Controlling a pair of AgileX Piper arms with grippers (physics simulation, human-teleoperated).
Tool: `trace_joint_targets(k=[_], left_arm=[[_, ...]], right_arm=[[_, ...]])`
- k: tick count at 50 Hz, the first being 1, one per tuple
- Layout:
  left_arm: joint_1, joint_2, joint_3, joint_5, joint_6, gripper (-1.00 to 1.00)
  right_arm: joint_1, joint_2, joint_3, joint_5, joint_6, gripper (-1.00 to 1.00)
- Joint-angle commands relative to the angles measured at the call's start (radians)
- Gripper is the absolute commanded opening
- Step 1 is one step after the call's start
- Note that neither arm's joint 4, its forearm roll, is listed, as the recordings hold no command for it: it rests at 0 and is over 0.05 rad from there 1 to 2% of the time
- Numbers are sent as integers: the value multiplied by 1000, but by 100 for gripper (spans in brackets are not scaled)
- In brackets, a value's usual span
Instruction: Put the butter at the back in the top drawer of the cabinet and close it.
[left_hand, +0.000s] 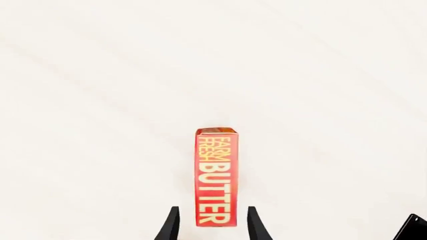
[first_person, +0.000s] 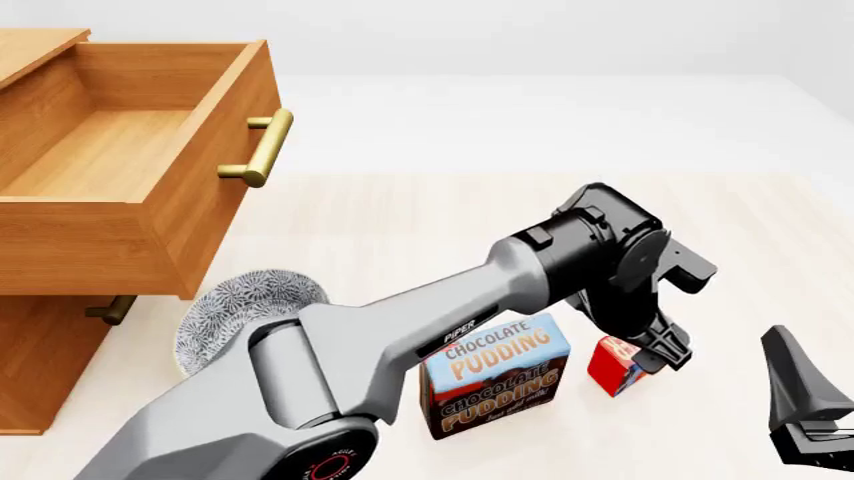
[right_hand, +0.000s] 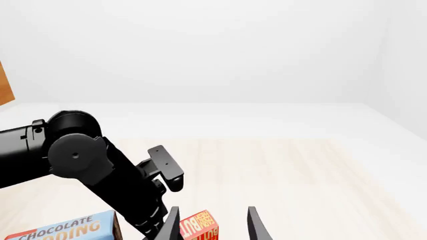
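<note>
Left hand (left_hand: 211, 225) open astride the butter (left_hand: 216, 176) (apparently untouched); closing off-centre could topple it toward the pudding box (first_person: 495, 376).

Butter (left_hand: 216, 177) box reads "FARM FRESH BUTTER", pudding box (first_person: 495, 377) "CHOCOLATE PUDDING" twice, left arm (first_person: 400, 330) link "PIPER".

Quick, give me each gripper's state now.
Left gripper: open, fingers either side of the butter, not closed on it.
Right gripper: open, holding nothing.
</note>
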Motion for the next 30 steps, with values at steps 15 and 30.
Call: trace_joint_targets(k=[15,30], left_arm=[[-5,67,-85,36,-17,100],[2,59,-72,29,-15,100]], right_arm=[[0,0,0,0,0,100],[0,0,0,0,0,100]])
